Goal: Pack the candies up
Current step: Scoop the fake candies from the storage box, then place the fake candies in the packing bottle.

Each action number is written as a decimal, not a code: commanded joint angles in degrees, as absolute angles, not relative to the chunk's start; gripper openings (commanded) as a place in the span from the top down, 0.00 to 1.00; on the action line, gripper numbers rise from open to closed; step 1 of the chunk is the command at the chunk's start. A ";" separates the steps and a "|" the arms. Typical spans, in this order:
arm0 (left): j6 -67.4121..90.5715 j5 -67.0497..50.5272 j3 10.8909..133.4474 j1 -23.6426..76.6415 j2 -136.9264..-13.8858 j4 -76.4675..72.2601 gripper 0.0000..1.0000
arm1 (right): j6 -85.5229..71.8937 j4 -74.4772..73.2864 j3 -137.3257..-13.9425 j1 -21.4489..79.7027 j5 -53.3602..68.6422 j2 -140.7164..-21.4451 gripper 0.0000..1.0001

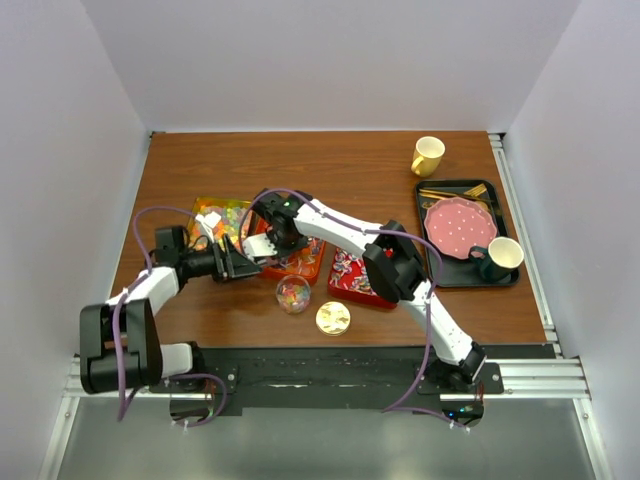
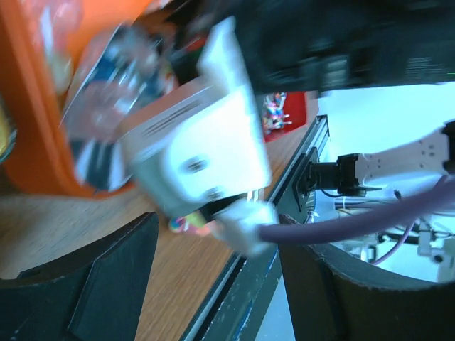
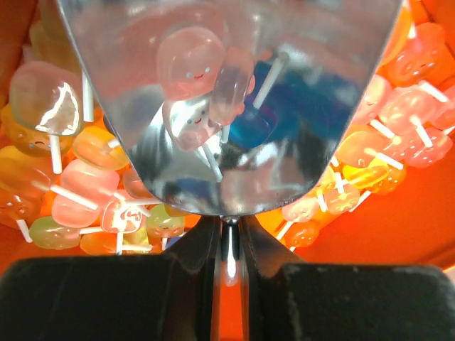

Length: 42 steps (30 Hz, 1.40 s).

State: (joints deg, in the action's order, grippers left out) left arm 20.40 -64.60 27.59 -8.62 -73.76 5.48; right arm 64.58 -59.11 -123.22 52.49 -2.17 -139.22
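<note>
We tag the candies point(image 3: 85, 188) pink, orange, yellow and pale green, each printed with a tiny face (sticks white), lying in the orange tray point(image 3: 419, 220). The scoop point(image 3: 213, 106) is mirror silver with a blue glint. The table point(image 1: 350, 165) is brown woodgrain. The plate point(image 1: 460, 226) is pink with pale dots, and sits on a black tray point(image 1: 445, 272). The mug point(image 1: 428, 155) is yellow and the cup point(image 1: 497, 258) dark green, cream inside. The lid point(image 1: 333, 318) is gold. The red tray point(image 1: 352, 278) has a busy multicolour mix of other candies. The cables point(image 1: 136, 235) are purple.

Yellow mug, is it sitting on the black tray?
No, the yellow mug stands on the wooden table, just past the far edge of the black tray.
</note>
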 commanded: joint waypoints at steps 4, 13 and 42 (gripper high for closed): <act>10.58 -72.15 38.12 -9.49 -65.75 16.14 0.27 | 65.83 -62.22 -124.98 49.84 3.69 -133.86 1.00; 0.27 -82.35 53.42 -10.63 -70.74 28.19 0.27 | 67.15 -63.46 -123.32 46.23 0.71 -127.10 1.00; 24.78 -33.94 40.52 -14.06 -64.95 2.98 0.30 | 69.18 -76.37 -98.87 55.98 -29.33 -108.19 1.00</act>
